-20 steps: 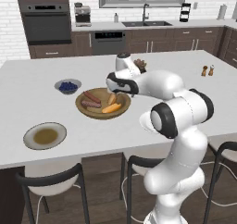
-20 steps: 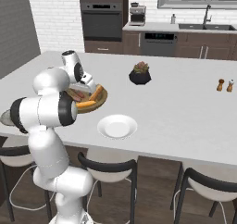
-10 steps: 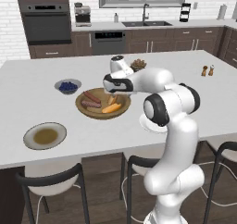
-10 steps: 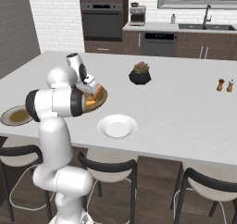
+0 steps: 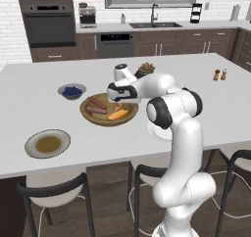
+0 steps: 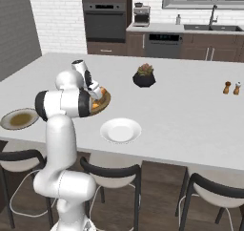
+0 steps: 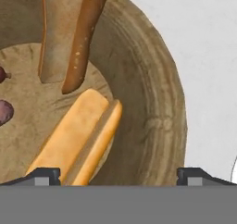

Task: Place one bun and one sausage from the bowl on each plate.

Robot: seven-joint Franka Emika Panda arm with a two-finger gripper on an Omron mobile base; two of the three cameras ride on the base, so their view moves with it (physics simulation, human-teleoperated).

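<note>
The wooden bowl (image 5: pixel 93 119) (image 6: pixel 106 100) (image 7: pixel 159 102) sits mid-counter with two dark red sausages (image 5: pixel 96 103) and an orange bun (image 5: pixel 119 115) (image 7: pixel 81 137) in it. A second, browner bun (image 7: pixel 69 33) lies further in. My gripper (image 5: pixel 118 103) (image 7: pixel 118 177) hangs open just above the bowl's right side, one fingertip (image 7: pixel 44 174) over the orange bun, nothing between the fingers. The white plate (image 6: pixel 120 130) (image 5: pixel 156 132) lies right of the bowl, partly behind my arm in the left base view. Near the front edge, to the left, rests the olive-brown plate (image 5: pixel 47 143) (image 6: pixel 19 119).
A grey bowl of dark berries (image 5: pixel 72 90) stands behind the wooden bowl to the left. A black pot with a succulent (image 5: pixel 145 68) (image 6: pixel 144 76) is behind it to the right. Two small shakers (image 5: pixel 219 75) (image 6: pixel 231 88) stand far right. Stools line the counter's front edge.
The arm has folded in and the hand has come down closer over the bowl's right side. The jaws have stayed open; nothing in the bowl has moved.
</note>
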